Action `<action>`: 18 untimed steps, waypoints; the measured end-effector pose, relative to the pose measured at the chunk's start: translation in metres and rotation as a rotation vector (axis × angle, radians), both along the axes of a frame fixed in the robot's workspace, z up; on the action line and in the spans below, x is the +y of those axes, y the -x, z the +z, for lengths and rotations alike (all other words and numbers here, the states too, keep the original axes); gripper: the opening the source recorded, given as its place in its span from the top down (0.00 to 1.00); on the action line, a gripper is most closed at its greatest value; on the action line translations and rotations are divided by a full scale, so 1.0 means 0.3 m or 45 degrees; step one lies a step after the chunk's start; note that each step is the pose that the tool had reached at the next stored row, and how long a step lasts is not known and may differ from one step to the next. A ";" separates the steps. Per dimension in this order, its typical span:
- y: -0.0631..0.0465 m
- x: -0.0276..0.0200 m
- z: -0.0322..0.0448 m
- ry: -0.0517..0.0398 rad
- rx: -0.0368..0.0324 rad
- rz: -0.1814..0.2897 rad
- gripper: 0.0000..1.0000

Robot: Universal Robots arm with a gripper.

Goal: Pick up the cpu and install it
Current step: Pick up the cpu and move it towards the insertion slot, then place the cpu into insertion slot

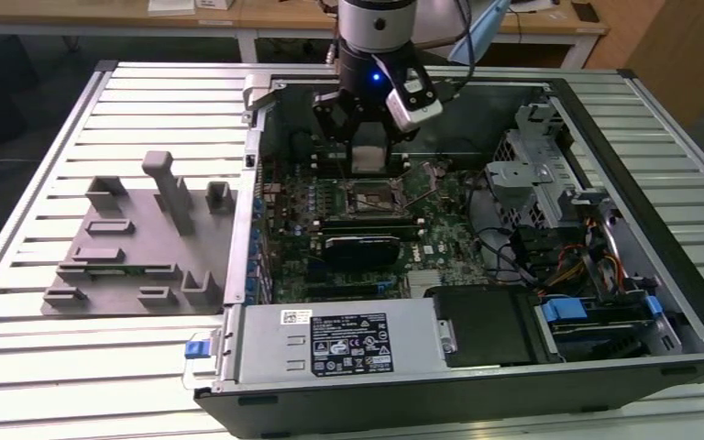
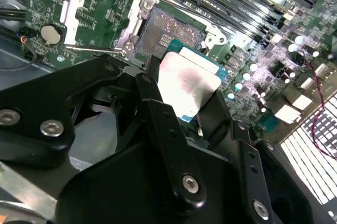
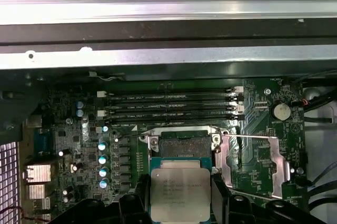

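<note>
In the exterior view the arm stood over an open computer case (image 1: 645, 137) that lay on a slatted metal table (image 1: 34, 183), and the gripper (image 1: 370, 165) reached down into the case above the motherboard (image 1: 450, 240). In both wrist views the two black fingers (image 2: 163, 129) were closed on opposite edges of the cpu (image 3: 180, 192), so the chip was gripped firmly between them, with its shiny silver top facing the cameras and its thin pale rim visible around it. The cpu was held in the air just beside the open socket (image 3: 185, 142); it overlapped the near edge of the socket in the pictures but was not lying inside it. The metal retention plate (image 3: 253, 155) of the socket was swung open to one side, with its thin wire lever lifted too. Beyond the socket ran four long memory slots (image 3: 168, 105), and a round coin battery (image 3: 280, 111) sat on the board near the open plate. On the exterior view's left, right beside the case, a grey plastic fixture (image 1: 132, 247) with several upright blocks stood on the table. A silver power supply (image 1: 327, 339) with a label occupied the near end of the case.
</note>
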State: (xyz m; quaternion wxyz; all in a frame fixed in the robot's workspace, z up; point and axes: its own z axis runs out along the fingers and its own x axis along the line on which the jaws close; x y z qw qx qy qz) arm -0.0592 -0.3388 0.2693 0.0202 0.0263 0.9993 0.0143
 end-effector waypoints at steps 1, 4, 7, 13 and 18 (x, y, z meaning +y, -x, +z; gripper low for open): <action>-0.002 0.002 -0.005 0.003 0.0000 0.000 0.45; -0.009 0.008 -0.018 0.011 0.0000 0.000 0.45; -0.020 0.014 -0.033 0.017 -0.0002 0.000 0.45; -0.030 0.017 -0.046 0.021 0.0000 0.000 0.45; -0.031 0.017 -0.048 0.021 -0.0001 0.000 0.45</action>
